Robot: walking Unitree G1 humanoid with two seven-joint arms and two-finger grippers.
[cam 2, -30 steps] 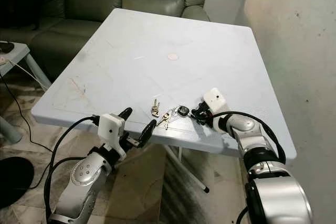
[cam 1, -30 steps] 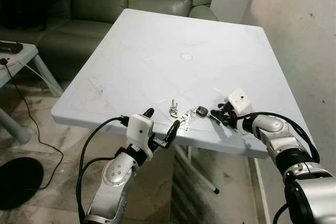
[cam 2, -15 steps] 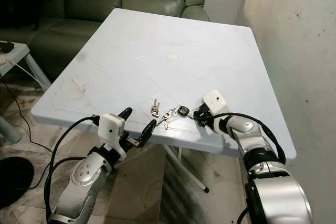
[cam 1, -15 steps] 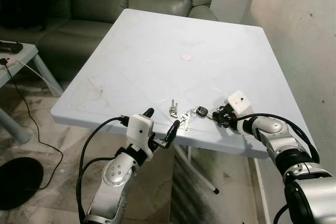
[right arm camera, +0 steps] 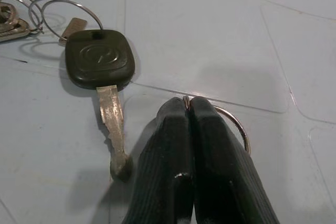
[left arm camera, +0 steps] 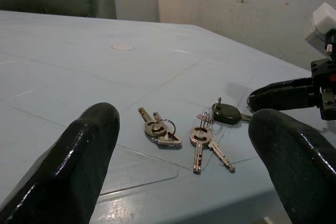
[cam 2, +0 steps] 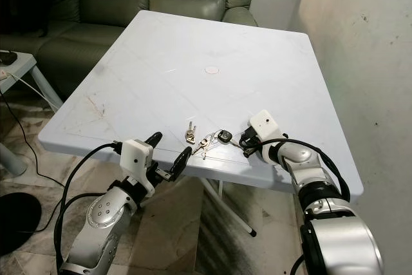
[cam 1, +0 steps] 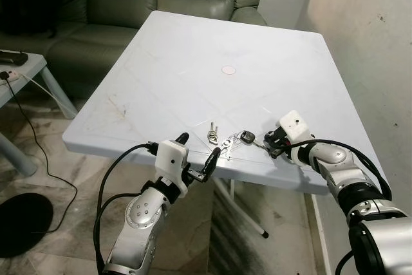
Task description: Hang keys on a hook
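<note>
Your right gripper [right arm camera: 187, 109] has its two black fingers pressed flat together, pinching a thin metal ring [right arm camera: 239, 128] on the table; most of that ring is hidden under the finger pads, so you see just an arc of it curving out beside them. At about 10 o'clock from the tips in the wrist view lies the black-headed key [right arm camera: 100, 65], its blade pointing back toward the fingers, with wire rings at its head cut off by the frame edge.

From the head camera, the keys [cam 1: 226, 140] sit in a loose cluster near the front edge of the pale blue table [cam 1: 193, 62], with the right gripper at their 3 o'clock. How the bunches link together is too small to make out.

Your left gripper [cam 1: 198, 151] hovers at the table's front edge, at 7 o'clock from the keys, jaws spread wide and holding nothing. A dark green sofa [cam 1: 129, 4] stands beyond the table.
</note>
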